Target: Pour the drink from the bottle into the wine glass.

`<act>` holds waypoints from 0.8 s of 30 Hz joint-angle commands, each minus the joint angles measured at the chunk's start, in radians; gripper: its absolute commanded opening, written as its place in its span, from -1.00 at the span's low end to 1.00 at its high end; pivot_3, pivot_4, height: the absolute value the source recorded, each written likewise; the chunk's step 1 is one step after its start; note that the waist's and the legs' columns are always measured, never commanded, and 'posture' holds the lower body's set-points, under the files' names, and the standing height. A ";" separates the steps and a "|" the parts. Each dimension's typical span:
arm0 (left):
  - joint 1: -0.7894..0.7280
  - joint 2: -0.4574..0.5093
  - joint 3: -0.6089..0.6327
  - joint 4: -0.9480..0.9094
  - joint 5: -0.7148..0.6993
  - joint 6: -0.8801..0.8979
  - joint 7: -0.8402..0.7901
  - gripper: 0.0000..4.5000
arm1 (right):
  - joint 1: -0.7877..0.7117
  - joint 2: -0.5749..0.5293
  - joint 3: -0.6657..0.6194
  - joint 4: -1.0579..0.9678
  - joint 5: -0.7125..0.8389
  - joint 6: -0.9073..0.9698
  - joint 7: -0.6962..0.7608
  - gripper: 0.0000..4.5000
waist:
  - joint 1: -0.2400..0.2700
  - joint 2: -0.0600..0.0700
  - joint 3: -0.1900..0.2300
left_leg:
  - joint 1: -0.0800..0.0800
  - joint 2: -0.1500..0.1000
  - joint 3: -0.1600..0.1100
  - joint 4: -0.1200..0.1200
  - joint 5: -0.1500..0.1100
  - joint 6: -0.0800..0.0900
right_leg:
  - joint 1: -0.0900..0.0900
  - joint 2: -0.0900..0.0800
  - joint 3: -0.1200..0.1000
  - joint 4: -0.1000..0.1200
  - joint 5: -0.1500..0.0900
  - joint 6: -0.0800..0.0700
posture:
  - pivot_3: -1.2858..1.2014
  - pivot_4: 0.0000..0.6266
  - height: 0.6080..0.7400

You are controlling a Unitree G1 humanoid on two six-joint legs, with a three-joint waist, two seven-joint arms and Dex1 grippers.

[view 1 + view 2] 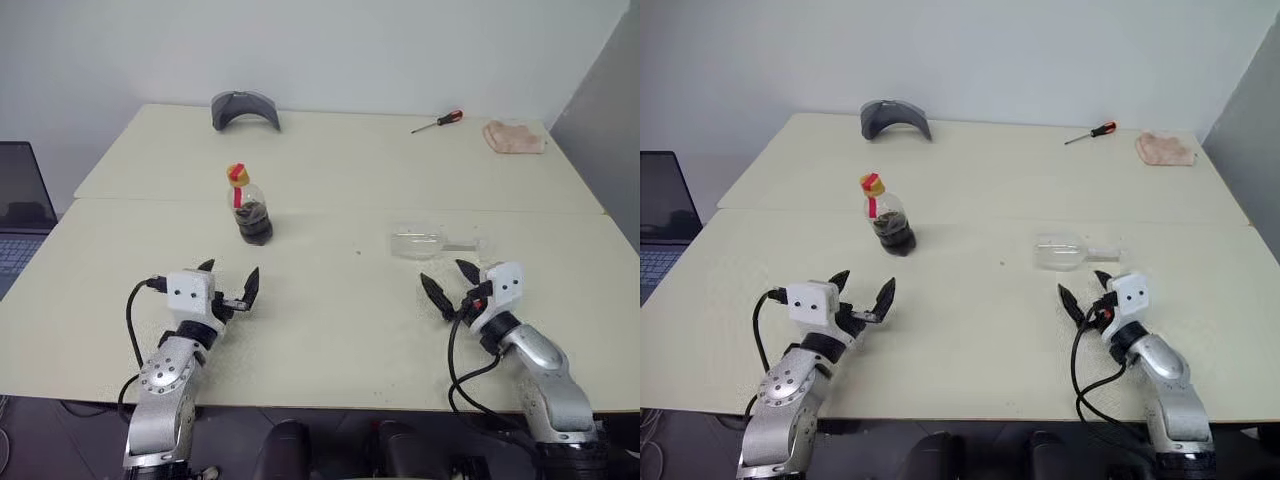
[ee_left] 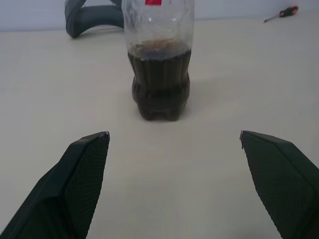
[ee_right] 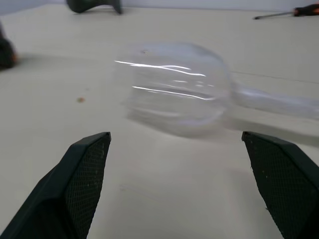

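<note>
Both grippers (image 1: 228, 286) (image 1: 448, 278) agape — wine glass (image 1: 418, 242) toppled

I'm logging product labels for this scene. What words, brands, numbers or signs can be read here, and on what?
None can be read.
Red neck label on the small clear plastic bottle with yellow cap: any print is too small and blurred to read.
Open laptop at the table's edge: screen dark, no text.
</note>
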 commanded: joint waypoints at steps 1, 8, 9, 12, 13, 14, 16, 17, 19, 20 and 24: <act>-0.020 0.014 0.023 -0.023 -0.013 -0.031 -0.008 0.99 | -0.011 -0.052 0.011 -0.117 0.055 0.062 0.066 1.00 | 0.000 0.000 0.000 | 0.000 0.000 0.000 0.000 0.000 0.000 | 0.000 0.000 0.000 0.000 0.000 0.000 | 0.03 -0.52 1.00; -0.138 0.031 0.009 0.003 0.036 0.069 0.064 0.99 | -0.077 -0.197 0.077 -0.265 0.111 0.166 0.192 1.00 | 0.002 -0.001 0.000 | -0.001 0.000 -0.001 0.001 0.000 0.000 | 0.001 0.000 -0.001 -0.001 -0.002 0.003 | 0.03 -0.52 1.00; -0.154 0.031 0.010 0.007 0.034 0.084 0.070 0.99 | -0.091 -0.200 0.081 -0.270 0.110 0.172 0.192 1.00 | 0.001 -0.001 0.000 | 0.000 0.000 -0.001 0.000 0.000 0.000 | 0.001 0.000 -0.001 -0.002 -0.002 0.003 | 0.03 -0.52 1.00; -0.189 0.039 0.005 0.022 0.033 0.117 0.066 0.99 | -0.127 -0.188 0.084 -0.270 0.123 0.192 0.178 1.00 | 0.002 -0.001 0.000 | -0.001 0.000 -0.001 0.000 0.000 0.000 | 0.001 0.000 -0.001 -0.003 -0.001 0.002 | 0.03 -0.52 1.00; -0.200 0.043 0.000 0.031 0.034 0.124 0.060 0.99 | -0.135 -0.182 0.081 -0.268 0.133 0.198 0.175 1.00 | 0.002 -0.001 0.000 | -0.001 0.000 -0.001 0.000 0.000 0.000 | 0.001 0.000 -0.001 -0.003 -0.001 0.002 | 0.03 -0.52 1.00; -0.211 0.045 -0.003 0.042 0.034 0.128 0.057 0.99 | -0.140 -0.178 0.080 -0.265 0.137 0.199 0.172 1.00 | 0.002 -0.001 0.000 | -0.001 0.000 -0.001 0.000 0.000 0.000 | 0.001 0.000 -0.001 -0.003 -0.001 0.002 | 0.03 -0.52 1.00; -0.234 0.042 0.000 0.063 0.019 0.142 0.053 0.99 | -0.145 -0.173 0.075 -0.258 0.143 0.199 0.168 1.00 | 0.002 -0.001 0.000 | -0.001 -0.001 -0.001 0.000 0.000 0.000 | 0.001 0.000 -0.001 -0.003 -0.001 0.002 | 0.03 -0.52 1.00; -0.247 0.043 -0.002 0.078 0.019 0.147 0.052 0.99 | -0.147 -0.172 0.075 -0.255 0.141 0.197 0.168 1.00 | 0.002 -0.001 0.001 | -0.001 -0.001 -0.001 0.000 0.000 0.000 | 0.001 0.000 -0.001 -0.003 -0.001 0.002 | 0.03 -0.52 1.00; -0.268 0.040 -0.002 0.108 0.016 0.154 0.050 0.99 | -0.151 -0.171 0.078 -0.249 0.137 0.189 0.170 1.00 | 0.002 -0.001 0.001 | -0.001 -0.001 -0.001 0.001 0.000 0.000 | 0.001 0.000 -0.001 -0.003 0.000 0.001 | 0.03 -0.52 1.00; -0.284 0.040 -0.005 0.133 0.020 0.151 0.046 0.99 | -0.156 -0.169 0.082 -0.246 0.134 0.186 0.171 1.00 | 0.002 -0.001 0.001 | -0.001 -0.001 -0.001 0.001 0.000 0.000 | 0.001 0.000 -0.001 -0.003 0.000 0.001 | 0.03 -0.52 1.00; -0.333 0.035 -0.007 0.206 0.011 0.144 0.032 0.99 | -0.174 -0.162 0.097 -0.244 0.132 0.182 0.179 1.00 | 0.002 -0.001 0.001 | -0.001 -0.001 -0.002 0.001 0.000 0.000 | 0.001 0.000 -0.001 -0.003 0.000 0.000 | 0.03 -0.52 1.00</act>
